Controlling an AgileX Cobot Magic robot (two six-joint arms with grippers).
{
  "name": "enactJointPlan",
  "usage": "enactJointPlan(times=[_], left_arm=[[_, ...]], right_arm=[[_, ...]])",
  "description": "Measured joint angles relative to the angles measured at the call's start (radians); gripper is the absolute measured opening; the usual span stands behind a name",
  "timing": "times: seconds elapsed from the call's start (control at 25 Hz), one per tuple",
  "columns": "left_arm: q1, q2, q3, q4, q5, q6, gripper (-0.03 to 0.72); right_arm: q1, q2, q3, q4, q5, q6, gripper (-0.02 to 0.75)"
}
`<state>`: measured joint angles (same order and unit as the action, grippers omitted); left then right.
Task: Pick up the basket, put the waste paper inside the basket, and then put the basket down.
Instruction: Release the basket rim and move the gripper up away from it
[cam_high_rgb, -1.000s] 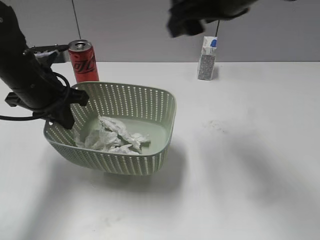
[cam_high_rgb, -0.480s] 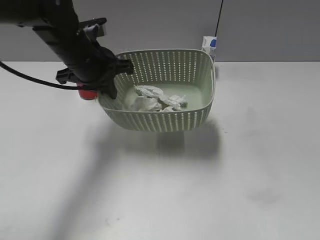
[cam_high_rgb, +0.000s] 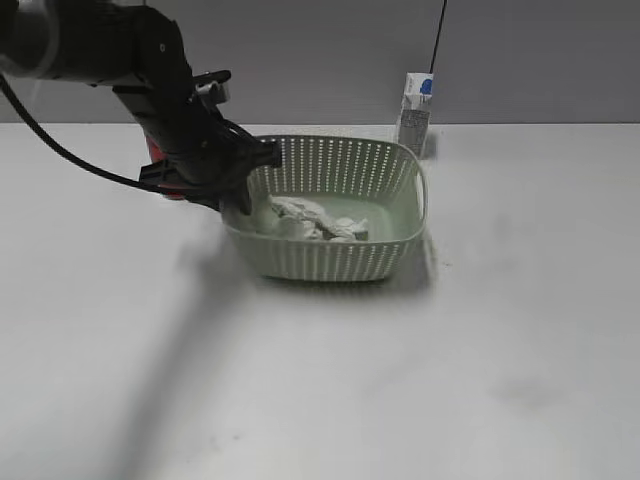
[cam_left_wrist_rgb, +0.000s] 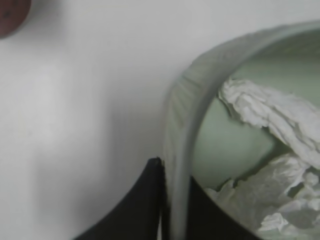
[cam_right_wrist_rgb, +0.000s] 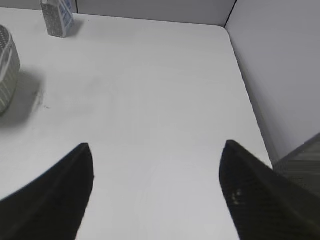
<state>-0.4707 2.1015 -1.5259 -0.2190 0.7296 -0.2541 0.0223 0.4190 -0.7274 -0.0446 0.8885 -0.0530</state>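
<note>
The pale green slotted basket (cam_high_rgb: 340, 255) rests on the white table, level, right of my left arm. Crumpled white waste paper (cam_high_rgb: 315, 220) lies inside it; it also shows in the left wrist view (cam_left_wrist_rgb: 272, 150). My left gripper (cam_high_rgb: 238, 205) is shut on the basket's left rim (cam_left_wrist_rgb: 180, 150), one finger outside the wall and one inside (cam_left_wrist_rgb: 176, 172). My right gripper (cam_right_wrist_rgb: 156, 150) is open and empty above bare table, right of the basket's edge (cam_right_wrist_rgb: 7, 75). It is out of the exterior view.
A red can (cam_high_rgb: 155, 160) stands behind my left arm, mostly hidden; its top shows in the left wrist view (cam_left_wrist_rgb: 12, 15). A white-and-blue carton (cam_high_rgb: 415, 113) stands at the back (cam_right_wrist_rgb: 57, 17). The table's right edge meets a grey wall (cam_right_wrist_rgb: 250, 85).
The left arm carried the basket right and up, then lowered it onto the table. The right arm left the exterior view.
</note>
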Motion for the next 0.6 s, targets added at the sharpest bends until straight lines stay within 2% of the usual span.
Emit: enactJointPlan(times=[0.12,0.24,0.32,0.44,0.6], left_arm=[[0.0,0.002,-0.001,-0.001,-0.004,0.0,0.274],[0.0,0.002,-0.001,-0.003,-0.005,0.0,0.515],[0.0,-0.002,-0.001,-0.003,0.012,0.0,0.622],[0.006,-0.031,-0.001,0.01,0.054,0.011,0.677],[0.053,-0.115,-0.001,0.019,0.125,0.071,0.686]], right_arm=[[0.0,-0.122,0.056,0.0,0.057,0.01,0.592],[0.0,-0.237,0.095,0.0,0.091,0.017,0.592],[0.0,-0.308,0.124,-0.006,0.1,0.02,0.592],[0.0,-0.408,0.188,-0.017,0.126,0.02,0.592],[0.0,-0.424,0.246,-0.017,0.193,0.022,0.592]])
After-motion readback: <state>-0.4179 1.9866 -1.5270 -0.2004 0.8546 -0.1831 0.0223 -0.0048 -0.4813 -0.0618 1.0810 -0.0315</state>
